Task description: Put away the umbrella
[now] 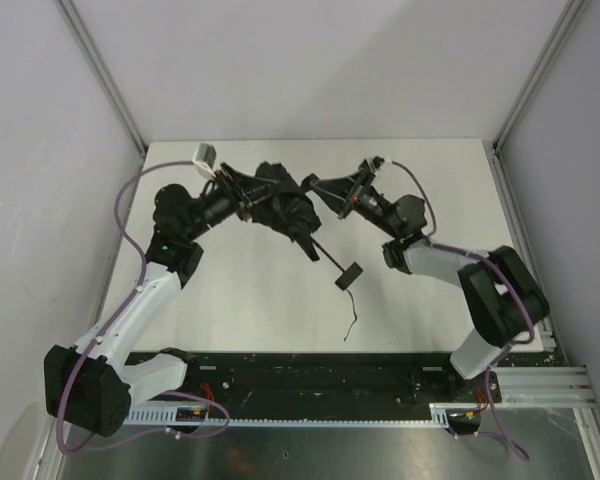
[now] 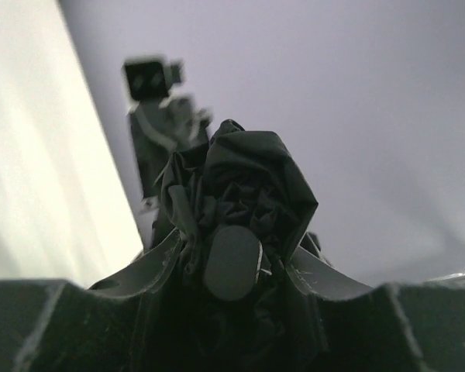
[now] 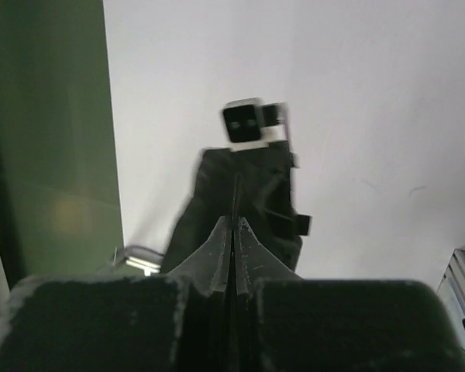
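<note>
The black fabric folding umbrella (image 1: 280,205) sits bunched over the far middle of the white tabletop (image 1: 240,300), between the two arms. The left pincer (image 1: 248,205) is partly closed and grips the crumpled canopy, one finger on each side of the bundle. The right pincer (image 1: 320,185) has its jaws pressed fully together at the fabric's right edge. In the right wrist view a thin dark line runs from its tips (image 3: 233,232) into the cloth. That may be a rib or fold edge it has pinched, but this cannot be told for sure. The step looks like gathering loose pleats so the bundle can be wrapped. To do it well, the left arm should act as a steady anchor while the right draws its fold snugly round in one direction, with no tugging outward that would slip the cloth from the left's hold. The umbrella's handle (image 1: 348,275) and thin black wrist cord (image 1: 352,322) trail toward the near side and appear to rest on the surface. They should stay untangled and clear of the fastening. The back wall (image 1: 310,70) is near, and the grey side walls flank both elbows. The most free room is the bare surface nearer the bases, so wide sweeps are best made there.
</note>
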Robot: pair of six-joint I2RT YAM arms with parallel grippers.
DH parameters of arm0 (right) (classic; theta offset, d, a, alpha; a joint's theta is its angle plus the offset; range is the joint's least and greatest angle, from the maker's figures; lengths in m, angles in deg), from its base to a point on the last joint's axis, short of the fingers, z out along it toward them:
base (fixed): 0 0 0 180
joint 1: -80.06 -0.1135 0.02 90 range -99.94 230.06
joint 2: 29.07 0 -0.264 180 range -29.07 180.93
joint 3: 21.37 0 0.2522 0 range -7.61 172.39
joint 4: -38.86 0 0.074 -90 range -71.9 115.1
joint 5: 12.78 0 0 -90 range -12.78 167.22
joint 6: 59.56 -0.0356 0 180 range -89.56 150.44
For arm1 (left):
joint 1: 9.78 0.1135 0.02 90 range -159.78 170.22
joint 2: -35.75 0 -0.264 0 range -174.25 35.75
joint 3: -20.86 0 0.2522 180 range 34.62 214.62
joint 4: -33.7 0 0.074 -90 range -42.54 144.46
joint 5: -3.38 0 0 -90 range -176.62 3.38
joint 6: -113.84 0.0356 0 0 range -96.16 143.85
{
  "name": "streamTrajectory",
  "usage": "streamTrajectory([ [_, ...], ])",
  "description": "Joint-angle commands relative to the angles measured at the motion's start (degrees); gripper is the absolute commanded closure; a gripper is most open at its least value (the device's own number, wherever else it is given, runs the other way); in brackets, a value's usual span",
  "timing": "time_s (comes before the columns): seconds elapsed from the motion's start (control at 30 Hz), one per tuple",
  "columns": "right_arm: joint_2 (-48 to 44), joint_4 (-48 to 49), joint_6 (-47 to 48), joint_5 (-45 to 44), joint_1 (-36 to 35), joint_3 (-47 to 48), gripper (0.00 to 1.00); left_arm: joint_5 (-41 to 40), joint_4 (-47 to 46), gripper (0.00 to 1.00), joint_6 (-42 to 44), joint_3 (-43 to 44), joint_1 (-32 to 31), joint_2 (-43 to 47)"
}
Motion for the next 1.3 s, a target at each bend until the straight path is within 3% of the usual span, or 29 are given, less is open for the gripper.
streamTrajectory([
  [0.0, 8.3, 12.9, 0.0, 5.4, -3.2, 7.0, 1.0, 4.8, 1.3, 1.0, -4.2, -3.4, -1.9, 2.0],
  [0.13, 12.8, 18.0, -1.6, 4.6, -4.4, 8.0, 1.0, 5.8, 3.5, 1.0, -2.4, -2.5, -3.4, 2.4],
  [0.33, 10.5, 16.4, 6.0, 7.4, 0.8, 8.1, 1.0, 3.6, 27.0, 1.0, 10.7, -1.0, -3.2, 2.3],
  [0.57, 4.0, 14.8, 14.1, 9.7, 1.9, 6.5, 1.0, -3.7, 37.5, 1.0, 17.6, -6.4, -2.0, -0.1],
  [0.77, -0.2, 5.2, 25.6, 12.7, -3.2, 5.5, 1.0, -15.5, 46.6, 1.0, 19.6, -4.5, -1.4, -1.3],
  [1.0, -5.5, -10.0, 46.1, 13.3, -15.0, 4.1, 1.0, -22.9, 52.8, 1.0, 17.4, -5.1, -1.2, -7.4],
  [1.27, -4.1, -13.2, 51.9, 12.3, -22.7, 4.3, 1.0, -29.7, 54.2, 1.0, 17.4, -5.7, -1.7, -13.6],
])
